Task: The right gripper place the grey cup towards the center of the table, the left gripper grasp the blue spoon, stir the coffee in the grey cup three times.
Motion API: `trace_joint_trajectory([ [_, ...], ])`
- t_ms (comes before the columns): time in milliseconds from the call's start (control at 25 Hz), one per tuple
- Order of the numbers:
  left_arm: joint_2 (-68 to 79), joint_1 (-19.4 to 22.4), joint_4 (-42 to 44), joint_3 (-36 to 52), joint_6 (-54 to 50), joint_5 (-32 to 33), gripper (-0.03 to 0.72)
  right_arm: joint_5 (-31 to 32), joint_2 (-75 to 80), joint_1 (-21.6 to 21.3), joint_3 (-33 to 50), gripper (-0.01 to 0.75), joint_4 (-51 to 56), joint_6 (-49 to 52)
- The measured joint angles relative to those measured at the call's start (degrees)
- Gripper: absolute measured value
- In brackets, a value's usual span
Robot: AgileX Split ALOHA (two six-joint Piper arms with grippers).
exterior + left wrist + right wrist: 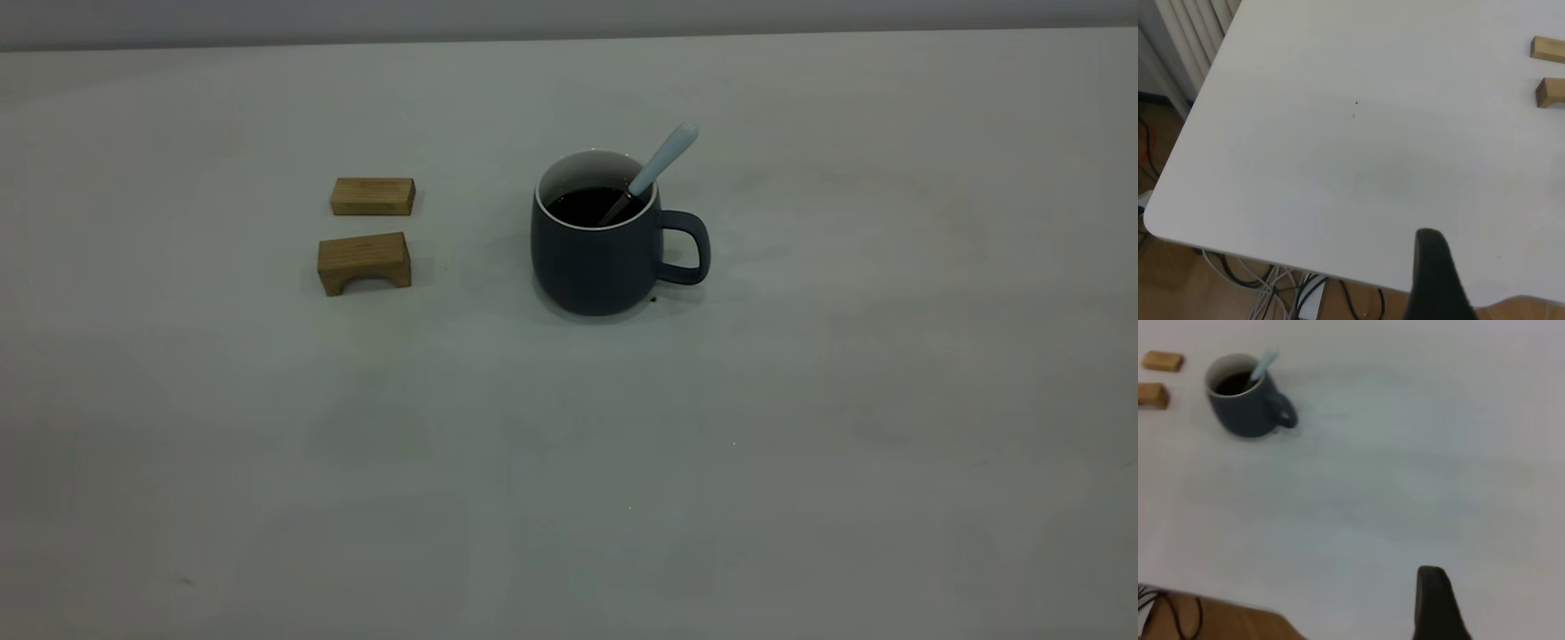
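Note:
The grey cup [591,258] stands upright near the middle of the table [569,462], its handle pointing right. Dark coffee [587,204] fills it. The blue spoon [662,160] leans in the cup, bowl in the coffee and pale handle over the rim on the handle side. Neither arm shows in the exterior view. The left gripper [1431,241] hangs over the table's near corner as one black tip, open and empty. The right gripper [1431,577] is likewise open, a single tip in view, far from the cup [1245,413] and spoon [1263,365].
Two brown wooden blocks lie left of the cup: a flat one [372,196] and an arched one [364,262]. The table edge [1271,257] runs under the left gripper, with cables [1265,293] on the floor beyond it.

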Motion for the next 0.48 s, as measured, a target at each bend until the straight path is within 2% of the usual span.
trace_joint_trajectory([
  [160,0.00,0.00,0.00,0.00,0.00,0.00,0.545,0.00,-0.06,1.36,0.00,0.501,0.00,0.00],
  [480,0.00,0.00,0.00,0.00,0.04,0.00,0.545,0.00,-0.06,1.44,0.00,0.501,0.02,0.00],
])
